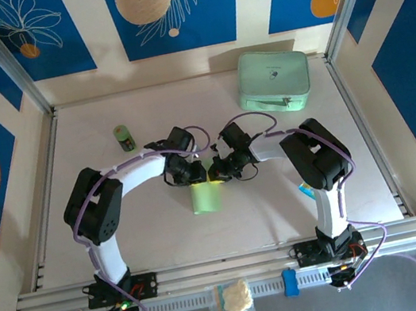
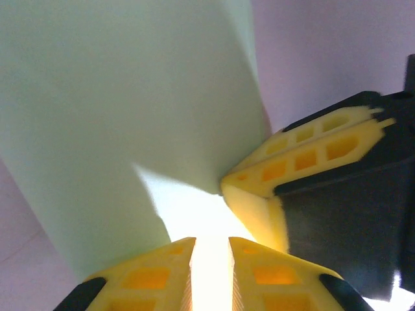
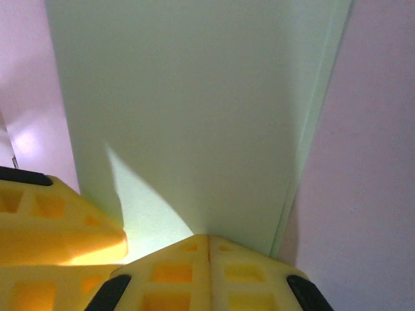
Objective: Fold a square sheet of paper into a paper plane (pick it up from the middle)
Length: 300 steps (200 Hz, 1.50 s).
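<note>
The paper (image 1: 207,197) sits mid-table as a pale green oblong, its middle part under my two grippers and the rest reaching beyond them and back toward my bases. From the right wrist I see a second layer's edge running down its right side, so it's doubled over.

My right gripper (image 3: 207,238) is clenched on that middle part: fingertips pressed together, no gap, paper pinched right at the tips. My left gripper (image 2: 211,245) is just beside it, tips nearly touching the right one's. Its fingers (image 2: 152,275) stand slightly apart, with a thin bright slot between them and the paper running into it. That grip is loose, not pinching.

I cannot tell whether the paper lies flat on the table (image 1: 158,237) or hangs a touch above it. Both arms bend inward and meet over the middle.

Further out, there's a small green bottle (image 1: 124,138) beyond my left arm, well apart, and a mint-green case (image 1: 273,78) at the far right.
</note>
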Motion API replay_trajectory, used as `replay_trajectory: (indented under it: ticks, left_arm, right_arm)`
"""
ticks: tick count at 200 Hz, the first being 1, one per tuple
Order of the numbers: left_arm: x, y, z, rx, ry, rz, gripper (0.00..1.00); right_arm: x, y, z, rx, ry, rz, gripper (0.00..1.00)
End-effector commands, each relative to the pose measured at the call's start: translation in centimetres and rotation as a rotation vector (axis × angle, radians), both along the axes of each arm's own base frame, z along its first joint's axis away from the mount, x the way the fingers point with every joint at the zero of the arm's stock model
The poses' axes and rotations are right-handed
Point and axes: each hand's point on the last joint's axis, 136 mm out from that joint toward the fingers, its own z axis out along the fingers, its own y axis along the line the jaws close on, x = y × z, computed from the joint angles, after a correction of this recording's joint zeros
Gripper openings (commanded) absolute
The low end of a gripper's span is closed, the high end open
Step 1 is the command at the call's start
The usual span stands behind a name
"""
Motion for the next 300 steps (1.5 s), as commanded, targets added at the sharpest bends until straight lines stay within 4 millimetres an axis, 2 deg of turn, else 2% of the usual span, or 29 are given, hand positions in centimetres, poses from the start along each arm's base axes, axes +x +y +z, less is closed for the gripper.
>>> replay_trajectory:
  ticks: [1, 50, 98, 124, 147, 168, 186, 252, 275, 300]
  left_arm:
    - [-0.4, 1.7, -1.6, 0.032, 0.028, -0.004, 0.2]
    - [-0.8, 2.8, -3.2, 0.037, 0.05, -0.001, 0.2]
    - [-1.5, 6.2, -4.9, 0.048, 0.079, 0.032, 0.2]
    - [-1.5, 7.7, -4.3, 0.044, 0.072, 0.061, 0.2]
    - [-1.0, 6.4, -1.3, -0.058, 0.034, 0.084, 0.2]
    - [-0.7, 3.1, 2.3, -0.241, -0.023, 0.139, 0.21]
    - [-1.0, 1.2, 3.4, -0.291, -0.05, 0.157, 0.21]
    - [-3.0, 1.8, -2.0, -0.138, 0.083, 0.14, 0.2]
    - [-5.2, 3.8, -3.7, -0.073, 0.119, 0.125, 0.19]
    - [-7.3, 7.2, -5.2, 0.014, 0.146, 0.129, 0.18]
  right_arm:
    - [-2.9, -5.9, -7.2, -0.316, 0.128, -0.049, 0.0]
    - [-3.0, -6.8, -7.5, -0.357, 0.124, -0.047, 0.0]
    - [-3.3, -7.6, -8.2, -0.4, 0.137, -0.047, 0.0]
    - [-3.3, -7.7, -8.3, -0.412, 0.139, -0.048, 0.0]
    - [-3.3, -7.7, -8.2, -0.412, 0.141, -0.046, 0.0]
    - [-3.4, -7.6, -8.2, -0.412, 0.149, -0.049, 0.0]
    - [-3.5, -7.5, -8.3, -0.411, 0.154, -0.052, 0.0]
    - [-4.0, -7.7, -8.9, -0.424, 0.174, -0.054, 0.0]
    - [-4.0, -8.0, -8.7, -0.44, 0.186, -0.067, 0.0]
    - [-3.9, -8.0, -8.7, -0.443, 0.182, -0.075, 0.0]
